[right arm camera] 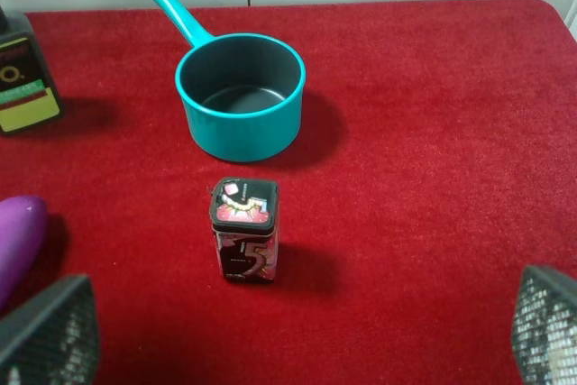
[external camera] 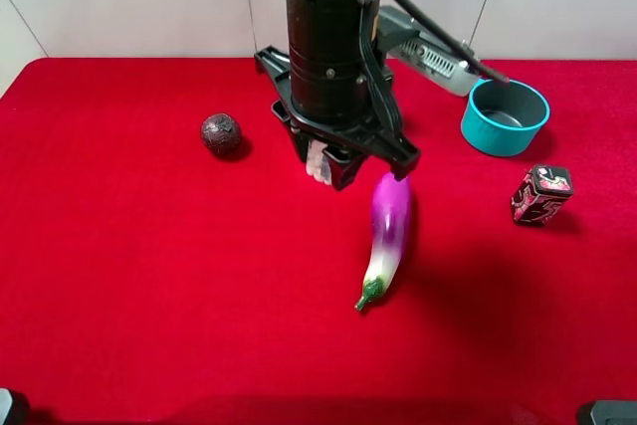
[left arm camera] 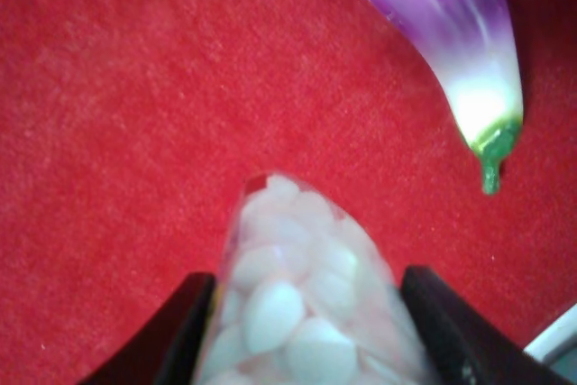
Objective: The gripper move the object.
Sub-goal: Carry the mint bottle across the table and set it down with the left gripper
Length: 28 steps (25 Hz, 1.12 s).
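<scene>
Clear pellet bottle (left arm camera: 297, 308) in left hand (left arm camera: 305, 286)

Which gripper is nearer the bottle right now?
Left. The left gripper is shut on the bottle, which sits between its fingers. The right gripper is apart, open, facing the tin and pot; the bottle does not show in its view.

The left gripper (external camera: 333, 161) points straight down over the table's middle, its jaws clamped on the bottle (left arm camera: 293, 268). The right gripper (right arm camera: 297, 340) faces the far edge, its jaws spread wide.
</scene>
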Tool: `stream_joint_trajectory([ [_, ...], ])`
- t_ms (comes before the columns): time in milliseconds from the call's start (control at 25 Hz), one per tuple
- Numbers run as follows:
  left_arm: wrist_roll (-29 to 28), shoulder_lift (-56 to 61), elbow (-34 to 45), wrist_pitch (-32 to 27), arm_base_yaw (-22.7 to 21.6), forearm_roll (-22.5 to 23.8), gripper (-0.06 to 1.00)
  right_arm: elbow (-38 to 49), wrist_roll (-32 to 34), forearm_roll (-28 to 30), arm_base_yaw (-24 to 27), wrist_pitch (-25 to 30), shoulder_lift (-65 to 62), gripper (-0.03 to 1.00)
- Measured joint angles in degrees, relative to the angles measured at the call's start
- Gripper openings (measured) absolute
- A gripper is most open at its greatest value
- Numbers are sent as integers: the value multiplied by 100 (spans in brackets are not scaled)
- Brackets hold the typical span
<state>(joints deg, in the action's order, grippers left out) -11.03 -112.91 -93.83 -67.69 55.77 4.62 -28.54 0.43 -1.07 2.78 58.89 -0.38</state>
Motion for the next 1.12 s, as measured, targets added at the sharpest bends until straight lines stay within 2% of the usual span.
stream_joint_trajectory([
  [200,-100,0,412,448,0,35,44,0,0,0,0,0,0,69],
  [560,-118,-59,1401,1978,5,82,44,0,0,0,0,0,0,69],
  [840,-172,-469,1485,2428,19,168,44,0,0,0,0,0,0,69],
  [1120,-188,-669,1505,2621,19,257,44,0,0,0,0,0,0,69],
])
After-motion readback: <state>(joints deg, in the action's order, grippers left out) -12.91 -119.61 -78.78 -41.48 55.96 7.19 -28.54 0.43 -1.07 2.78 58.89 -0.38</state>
